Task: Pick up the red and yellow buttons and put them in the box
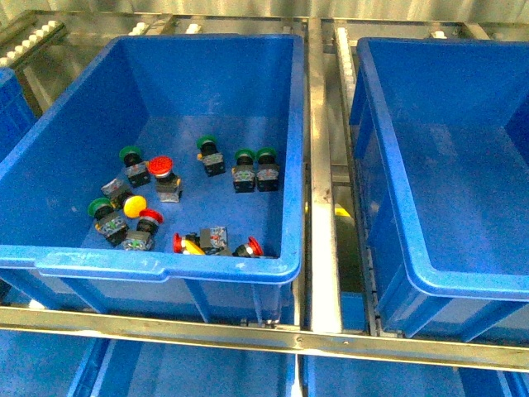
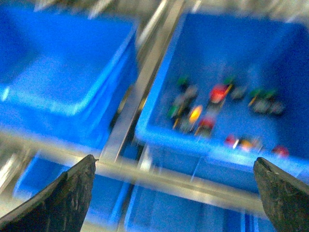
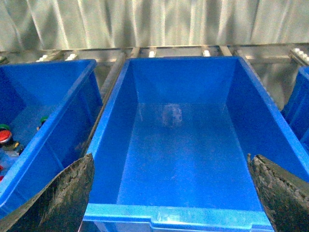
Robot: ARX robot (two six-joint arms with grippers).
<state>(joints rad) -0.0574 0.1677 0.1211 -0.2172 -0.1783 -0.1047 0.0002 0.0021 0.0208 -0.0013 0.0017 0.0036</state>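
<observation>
Red and yellow buttons lie in the left blue crate (image 1: 165, 266): a red one (image 1: 159, 165), a yellow one (image 1: 135, 205), another red (image 1: 151, 217), and more by the near wall (image 1: 186, 245) (image 1: 253, 246). The box (image 1: 463, 165) stands to the right with nothing in it. Neither gripper shows in the front view. In the blurred left wrist view my left gripper (image 2: 174, 159) is open, in front of the crate's near wall, with a red button (image 2: 218, 92) and a yellow one (image 2: 195, 113) beyond it. My right gripper (image 3: 170, 157) is open over the near rim of the box (image 3: 178, 212).
Green-capped switches (image 1: 245, 155) (image 1: 130, 155) lie among the buttons. A metal rail (image 1: 322, 207) runs between the two crates, and a metal bar (image 1: 165, 327) crosses in front. More blue crates sit below and at the far left (image 1: 12, 107).
</observation>
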